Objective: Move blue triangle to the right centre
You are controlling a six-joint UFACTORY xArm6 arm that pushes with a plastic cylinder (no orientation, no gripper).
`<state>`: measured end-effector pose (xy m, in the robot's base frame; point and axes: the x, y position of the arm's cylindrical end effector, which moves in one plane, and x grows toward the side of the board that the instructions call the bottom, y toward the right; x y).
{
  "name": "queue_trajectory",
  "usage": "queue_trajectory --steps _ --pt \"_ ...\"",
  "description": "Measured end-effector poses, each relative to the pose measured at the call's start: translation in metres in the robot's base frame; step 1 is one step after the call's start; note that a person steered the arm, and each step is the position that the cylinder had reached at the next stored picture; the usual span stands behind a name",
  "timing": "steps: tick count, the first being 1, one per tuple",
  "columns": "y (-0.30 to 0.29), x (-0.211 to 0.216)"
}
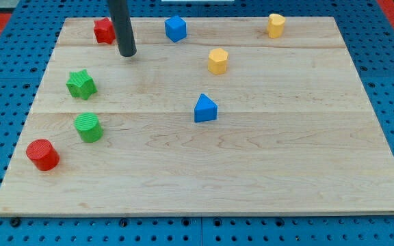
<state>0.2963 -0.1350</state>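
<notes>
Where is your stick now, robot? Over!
My tip top left, beside red block. Blue triangle mid-board, untouched. Path rightward clear.

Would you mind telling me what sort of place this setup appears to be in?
Probably a robotics lab bench: a wooden board sits on a blue perforated mounting surface, small blocks such as the blue triangle are scattered on it, and my tip rests beside a red block.

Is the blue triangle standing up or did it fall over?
Standing flat. The blue triangle sits on the board, its triangle face up and its sides straight. My tip is far off, toward the view's upper left.
</notes>
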Motion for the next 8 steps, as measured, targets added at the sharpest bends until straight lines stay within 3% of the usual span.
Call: queue_trajectory --steps 3,5,8 --pt "0.001 0.001" --pt "0.017 0.066" --pt "0.027 0.087"
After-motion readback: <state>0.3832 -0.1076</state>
